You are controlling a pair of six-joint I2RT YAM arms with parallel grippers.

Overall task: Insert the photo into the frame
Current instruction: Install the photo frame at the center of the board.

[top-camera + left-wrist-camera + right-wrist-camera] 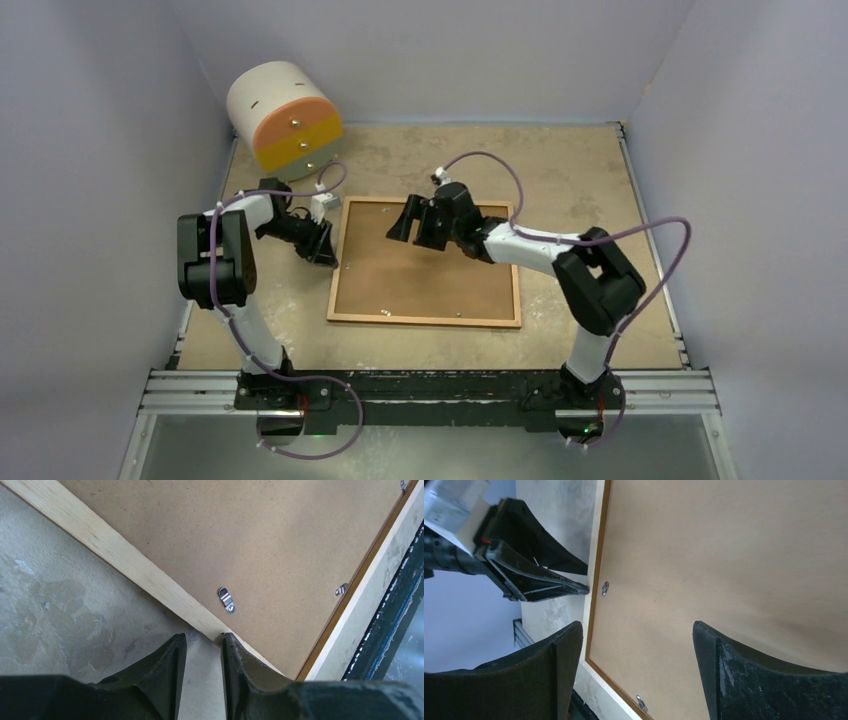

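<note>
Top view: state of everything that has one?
frame: lying flat, back up.
backing board: seated in the frame.
left gripper: narrowly open at the frame's left edge.
right gripper: wide open above the backing board.
drawer unit: drawers shut.
photo: not in view.

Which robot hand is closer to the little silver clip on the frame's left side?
Left. The left gripper has its tips at the frame rail, right beside the clip; the right gripper hovers over the backing board, farther away.
</note>
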